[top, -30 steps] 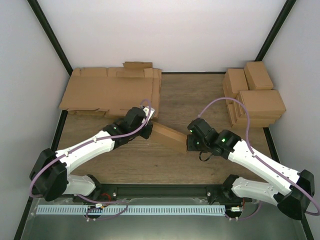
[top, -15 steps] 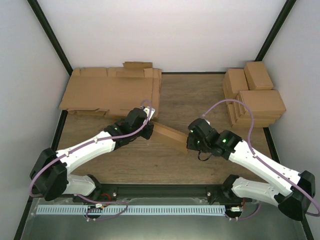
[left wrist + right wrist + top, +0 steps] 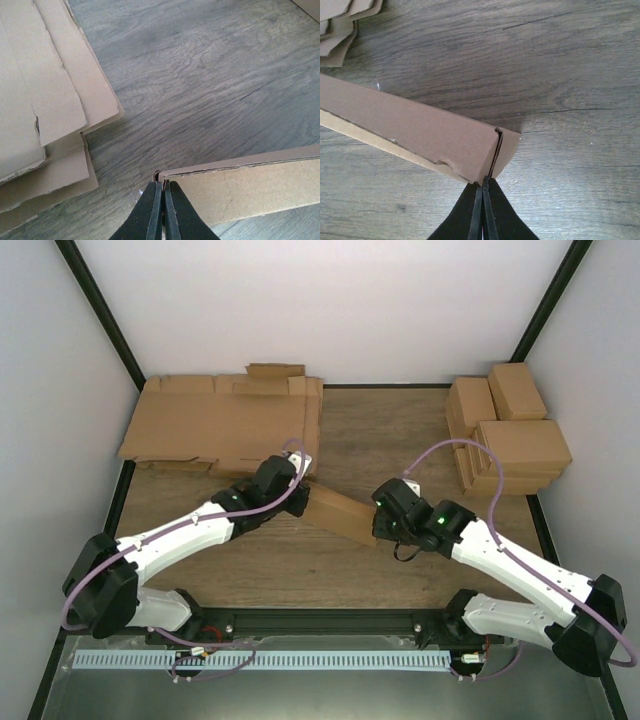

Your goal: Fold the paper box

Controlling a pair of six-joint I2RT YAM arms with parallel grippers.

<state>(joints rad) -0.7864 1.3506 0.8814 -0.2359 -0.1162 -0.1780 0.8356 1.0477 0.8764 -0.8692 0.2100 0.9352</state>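
The paper box [image 3: 340,511] is a brown cardboard piece folded into a long narrow shape, and it spans the gap between my two grippers at the table's middle. My left gripper [image 3: 303,483] is shut on the box's left end, its black fingers pinching the thin end wall [image 3: 163,184]. In the left wrist view the box's side [image 3: 250,185] runs off to the right. My right gripper [image 3: 379,526] is shut on the opposite end, and its fingertips [image 3: 485,179] clamp a corner flap. The right wrist view shows the box [image 3: 420,130] slanting up to the left.
A pile of flat cardboard sheets [image 3: 225,425] lies at the back left, close behind my left gripper, and its edges show in the left wrist view [image 3: 40,100]. Stacked finished boxes [image 3: 510,435] stand at the back right. Black frame posts run along both sides.
My right wrist and the left arm have barely moved, and the box's ends are as far apart as before. Both grippers stay shut on the box.
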